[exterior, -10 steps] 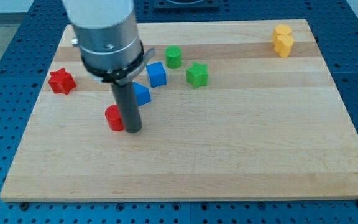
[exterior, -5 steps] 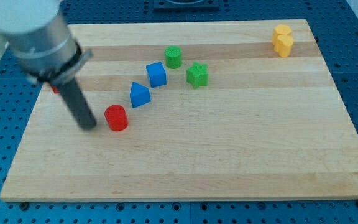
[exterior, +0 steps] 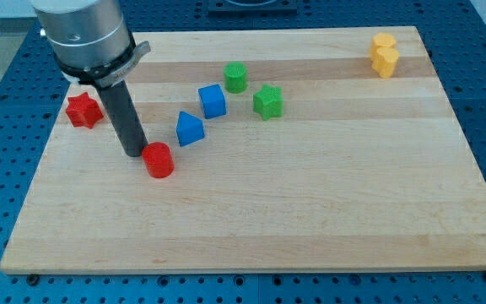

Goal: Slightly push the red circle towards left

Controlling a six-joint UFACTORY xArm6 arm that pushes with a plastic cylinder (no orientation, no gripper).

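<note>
While the wooden board [exterior: 310, 211] spans nearly the whole view, the arm's grey housing [exterior: 83, 38] fills its top-left corner. Having no fingers, the rod grasps nothing; my tip [exterior: 134, 154] sits just left of the red circle [exterior: 159, 160], seemingly touching it, though contact is hard to judge. That circle lies left of centre. A blue triangular block [exterior: 190, 128], blue cube [exterior: 213, 100], two green blocks [exterior: 235, 77] [exterior: 267, 100], two yellow blocks [exterior: 384, 54] near the top-right corner, and a red star [exterior: 83, 111] by the left edge remain.
</note>
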